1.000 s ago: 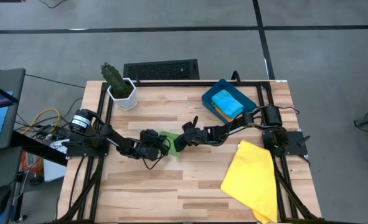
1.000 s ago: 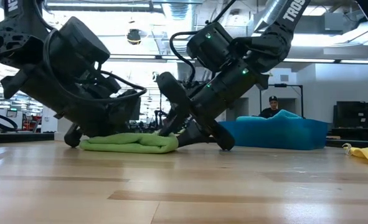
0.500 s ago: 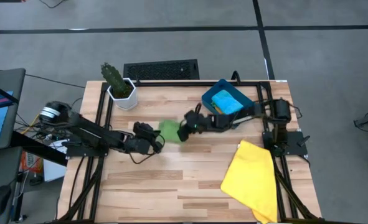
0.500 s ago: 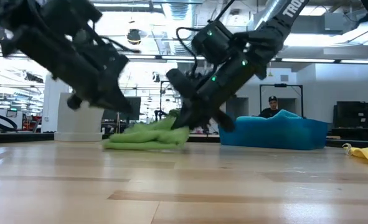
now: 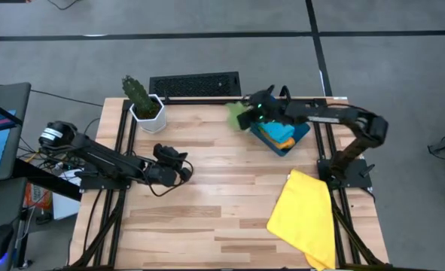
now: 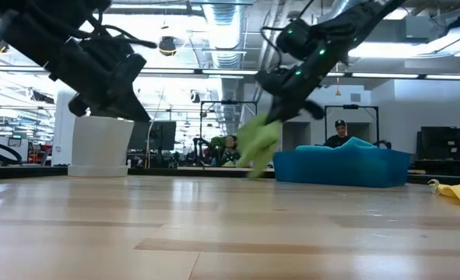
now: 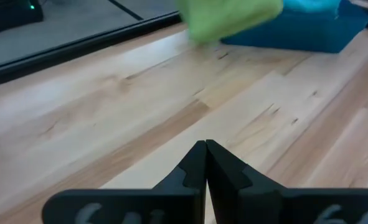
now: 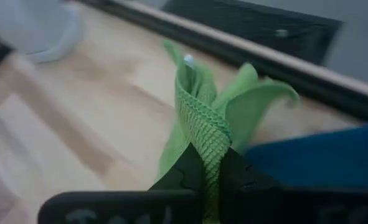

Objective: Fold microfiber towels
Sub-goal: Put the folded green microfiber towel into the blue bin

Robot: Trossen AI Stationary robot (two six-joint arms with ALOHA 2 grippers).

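Observation:
My right gripper is shut on a folded green towel in the air by the left side of the dark teal bin at the table's far right. The towel hangs below the gripper in the low view. A light blue towel lies in the bin on an orange one. The larger yellow towel lies spread at the near right, over the table's edge. My left gripper is shut and empty over the table's left middle. Only one green towel shows. My right gripper pinches the green towel's folded edge between its two fingers, several layers together. The towel is lifted clear of the table. It hangs bunched below the fingers, its loose end low beside the bin.
A white pot with a cactus stands at the far left. A black grille lies beyond the table's far edge. Bare wood spans the table's middle and near left. A person shows in the room behind.
My right gripper has lifted the folded green towel off the table's middle and carried it up and toward the far right, to the bin. The towel, flat on the table a second ago, now hangs clear. My left gripper has drawn back toward the left and risen.

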